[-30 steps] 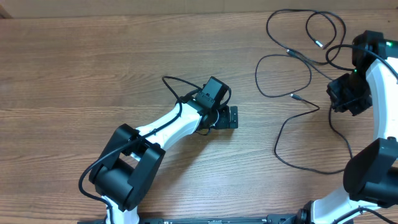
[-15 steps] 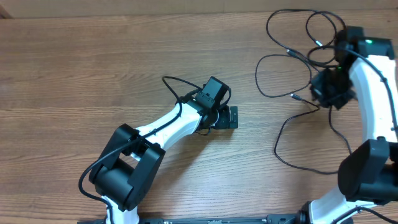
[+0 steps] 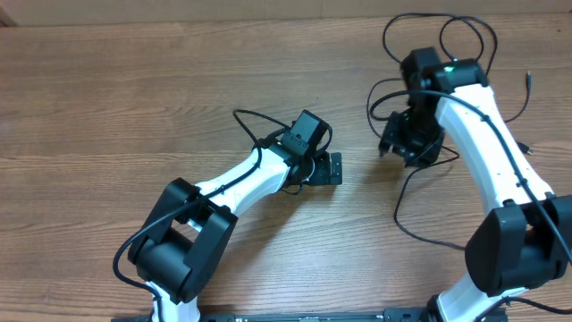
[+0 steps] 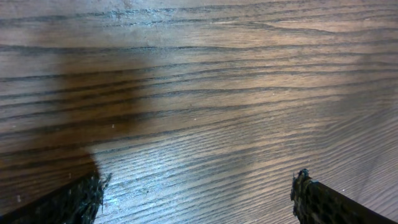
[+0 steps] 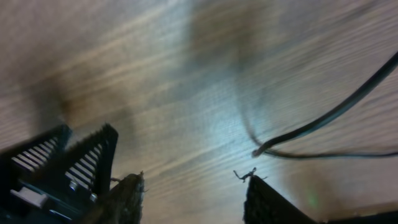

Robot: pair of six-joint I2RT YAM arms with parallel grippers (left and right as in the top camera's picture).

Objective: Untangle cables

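Several thin black cables [image 3: 397, 211] lie in loose loops at the table's right, with one loop at the far edge [image 3: 386, 36] and a plug end [image 3: 529, 79] off to the right. My right gripper [image 3: 393, 143] hangs over the left side of these loops. In the right wrist view it [image 5: 194, 186] is open with only bare wood between its fingers, and a blurred cable [image 5: 323, 118] runs just beyond the right fingertip. My left gripper [image 3: 334, 168] rests mid-table, well left of the cables. Its fingers [image 4: 311, 196] are spread wide over bare wood, so the left gripper [image 4: 198, 186] is open.
The wooden table [image 3: 134, 89] stretches left and toward the front. The white left arm [image 3: 241, 183] lies diagonally from the lower left. The right arm [image 3: 487, 143] arches over the cables from the lower right corner.
My right gripper swung left across the cable loops, and its jaws opened. Some cable strands shifted with it. The left arm stayed still.
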